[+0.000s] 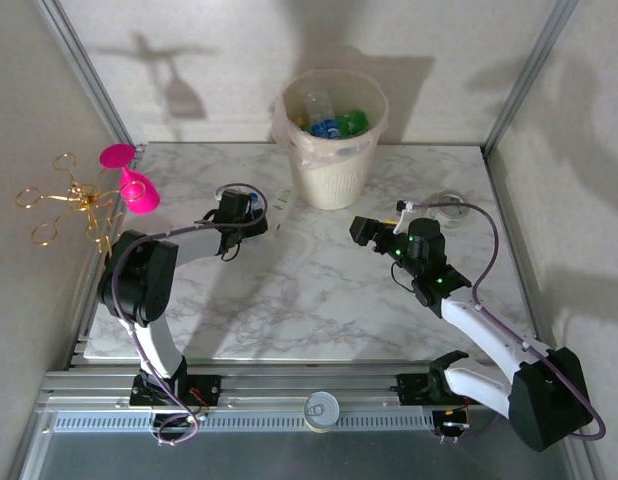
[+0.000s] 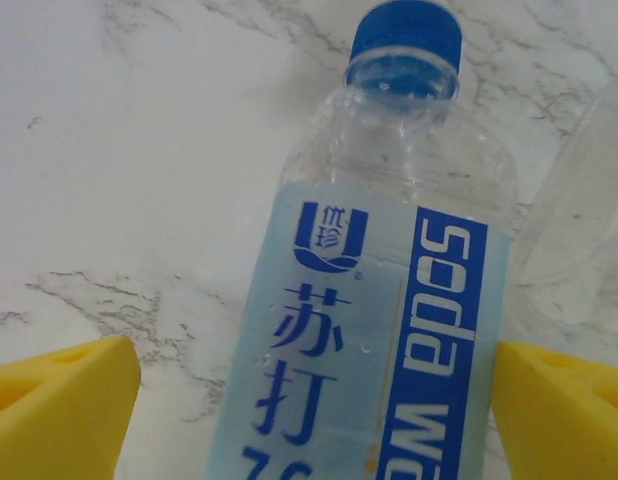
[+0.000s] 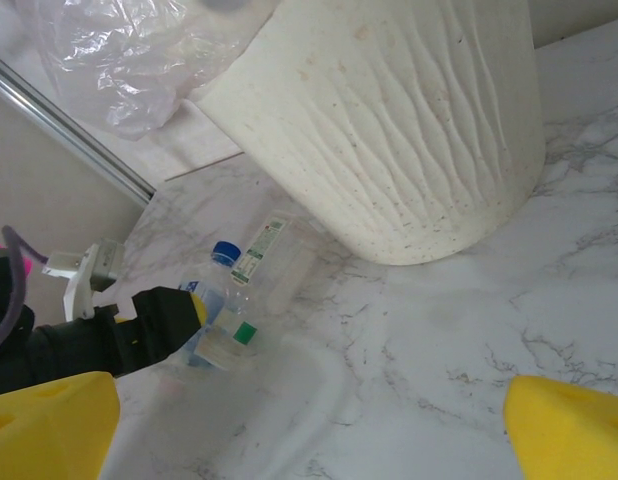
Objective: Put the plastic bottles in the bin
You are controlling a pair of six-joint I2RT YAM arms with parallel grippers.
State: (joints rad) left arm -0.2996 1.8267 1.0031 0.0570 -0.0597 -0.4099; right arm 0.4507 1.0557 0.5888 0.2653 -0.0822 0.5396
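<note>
Straddling a clear plastic bottle (image 2: 389, 300) with blue cap and pale-blue "Soda" label: left end effector (image 2: 314, 405), fingers apart, not clamped. Bottle lies on white marble counter (image 1: 319, 300). Right end effector (image 3: 309, 425) spread wide, empty. Beyond: cream ribbed bin (image 1: 334, 170), bag-lined, green and blue-labelled bottles (image 1: 334, 122) inside. Pale walls (image 1: 239, 40) behind.

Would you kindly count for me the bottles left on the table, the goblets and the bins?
Bottles on the table: 2 (blue-capped bottle, clear bottle)
Goblet: 1
Bin: 1
Total: 4
</note>
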